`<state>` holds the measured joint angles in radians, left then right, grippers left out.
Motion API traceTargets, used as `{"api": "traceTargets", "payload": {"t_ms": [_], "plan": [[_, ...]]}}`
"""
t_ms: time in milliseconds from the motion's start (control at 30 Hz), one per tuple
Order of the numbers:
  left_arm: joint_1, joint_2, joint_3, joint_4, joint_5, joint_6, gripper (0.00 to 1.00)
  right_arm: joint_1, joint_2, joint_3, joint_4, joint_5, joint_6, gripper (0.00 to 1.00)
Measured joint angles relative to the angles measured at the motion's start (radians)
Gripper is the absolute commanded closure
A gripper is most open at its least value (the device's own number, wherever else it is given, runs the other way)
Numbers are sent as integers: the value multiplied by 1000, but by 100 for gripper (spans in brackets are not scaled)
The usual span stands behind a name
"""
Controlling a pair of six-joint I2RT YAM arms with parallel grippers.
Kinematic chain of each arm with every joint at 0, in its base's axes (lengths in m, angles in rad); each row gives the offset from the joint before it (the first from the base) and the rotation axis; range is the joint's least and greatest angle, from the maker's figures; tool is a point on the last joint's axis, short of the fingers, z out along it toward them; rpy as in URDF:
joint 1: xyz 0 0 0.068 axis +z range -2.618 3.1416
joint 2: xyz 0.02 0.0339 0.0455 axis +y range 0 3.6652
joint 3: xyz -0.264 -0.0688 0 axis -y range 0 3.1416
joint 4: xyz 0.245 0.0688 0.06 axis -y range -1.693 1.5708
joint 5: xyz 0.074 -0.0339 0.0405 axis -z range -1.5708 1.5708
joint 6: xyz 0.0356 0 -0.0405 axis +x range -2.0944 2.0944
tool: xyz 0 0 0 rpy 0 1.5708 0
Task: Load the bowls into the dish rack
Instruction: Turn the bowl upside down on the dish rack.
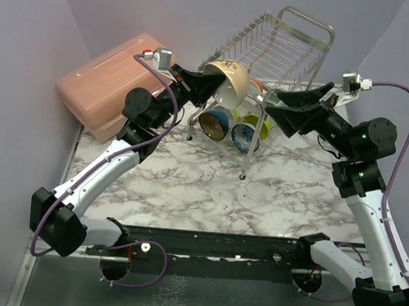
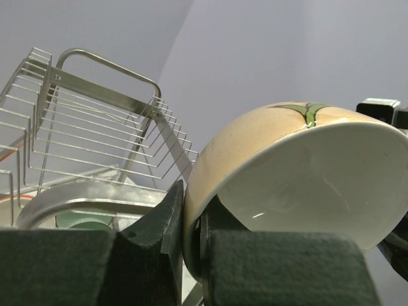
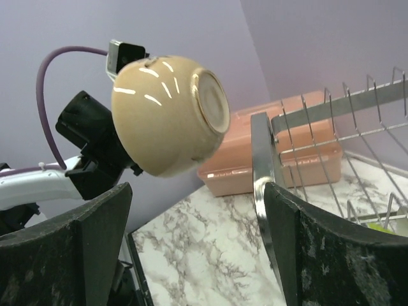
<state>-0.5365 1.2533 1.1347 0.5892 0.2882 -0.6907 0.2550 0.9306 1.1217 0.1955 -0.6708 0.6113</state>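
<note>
A small round ceramic bowl, cream-yellow outside and white inside (image 1: 228, 80), is held in the air at the upper front-left corner of the tall two-tier steel wire dish rack (image 1: 287, 42), tipped on its side with its foot turned towards the right arm. It is gripped by its rim: the left gripper (image 1: 201, 82) is closed on the bowl's wall, one finger outside and one inside, as seen in the left wrist view (image 2: 299, 178). Further bowls are seen standing on edge on the rack's lower tier, among them a dark-rimmed one (image 1: 213, 123), a blue-and-white patterned one (image 1: 245, 137) and a lime one (image 1: 264, 127). The right gripper (image 1: 275, 105) is held just beside the rack's front, its jaws spread wide with nothing between them; the held bowl is seen beyond them in its wrist view (image 3: 169, 115). A pink plastic lidded box (image 1: 111, 82) lies to the left of the rack on the marble-patterned table (image 1: 187, 187).
</note>
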Motion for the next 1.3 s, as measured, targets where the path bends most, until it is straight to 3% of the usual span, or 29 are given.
{"api": "traceTargets", "payload": {"t_ms": [367,867,1033,1300], "plan": [[-49,220,220,-16,-122,98,100,0,156,196,-34,77,-104,11],[-136,403,523,-179,-360,459,100,0,219,317,-221,246,-248,13],[-164,442,568,-219,-396,571,100,0,237,351,-289,269,-323,11],[-170,467,576,-250,-397,659,100,0,353,546,-429,219,-460,7]]}}
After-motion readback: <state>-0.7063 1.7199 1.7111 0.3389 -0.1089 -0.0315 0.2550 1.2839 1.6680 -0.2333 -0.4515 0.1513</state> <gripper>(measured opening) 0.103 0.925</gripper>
